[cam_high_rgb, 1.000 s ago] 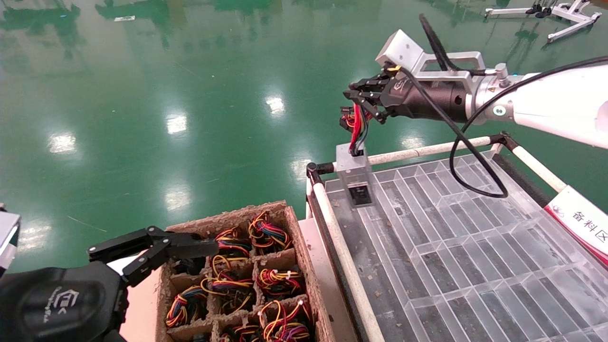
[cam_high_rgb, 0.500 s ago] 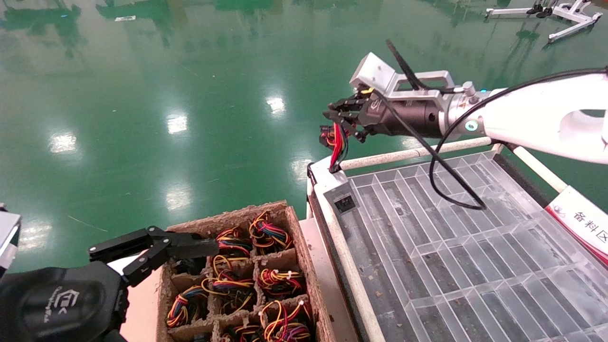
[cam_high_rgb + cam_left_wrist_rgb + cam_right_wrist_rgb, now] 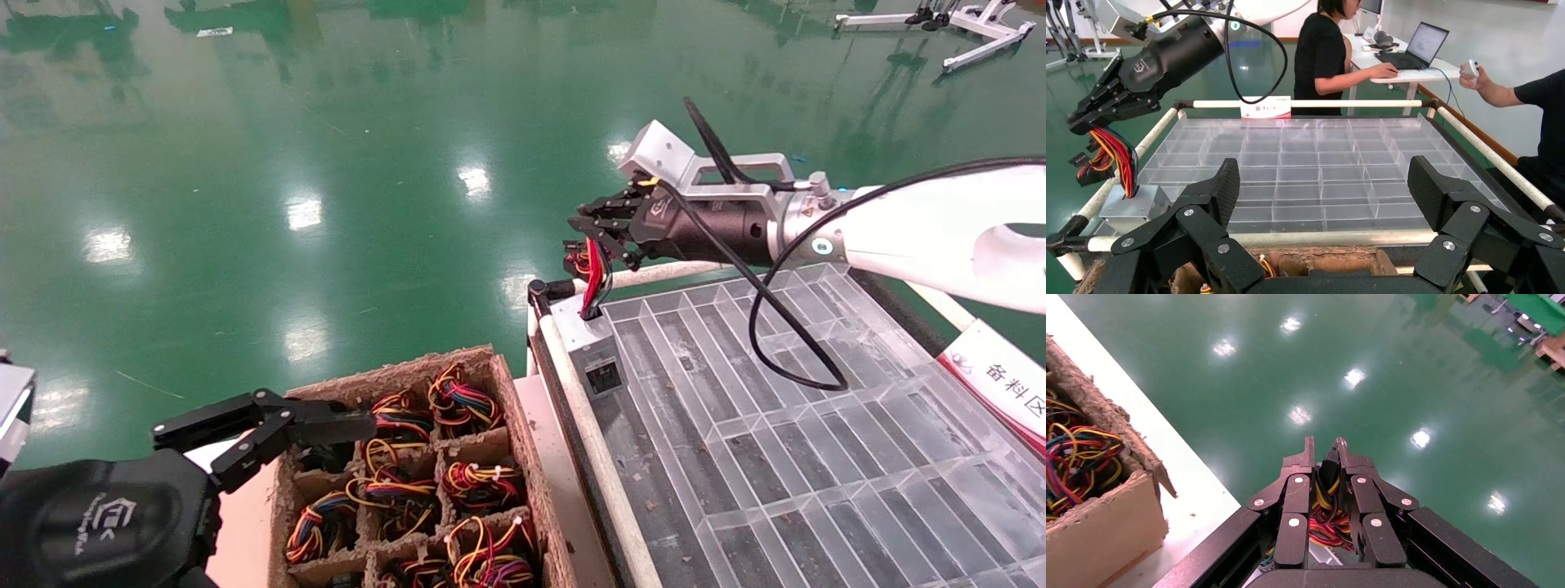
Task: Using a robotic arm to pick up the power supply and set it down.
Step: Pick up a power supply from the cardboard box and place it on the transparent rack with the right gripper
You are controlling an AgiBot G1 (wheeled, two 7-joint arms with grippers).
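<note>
The robotic arm, white-shelled with a looping black cable, reaches in from the right. Its right gripper (image 3: 590, 230) is shut on the red, yellow, blue and black wire bundle (image 3: 596, 273) of the power supply (image 3: 590, 339). That silver-grey box hangs by its wires at the far-left corner of the clear compartment tray (image 3: 776, 425), black socket face towards me; whether it touches the tray I cannot tell. In the right wrist view the right gripper (image 3: 1324, 447) clamps the wires (image 3: 1324, 505). The left wrist view shows the power supply (image 3: 1128, 202) beside the rail. My left gripper (image 3: 315, 437) is parked open at lower left.
A cardboard divider box (image 3: 523, 425) full of wired units sits under the left gripper, beside the tray's white rail (image 3: 588, 445). A red-and-white sign (image 3: 1001, 384) lies at the tray's right edge. Two people sit at a desk (image 3: 1389, 64) beyond the tray.
The right gripper has come down and leftward with the power supply, at the tray's far-left corner. The left gripper has not moved.
</note>
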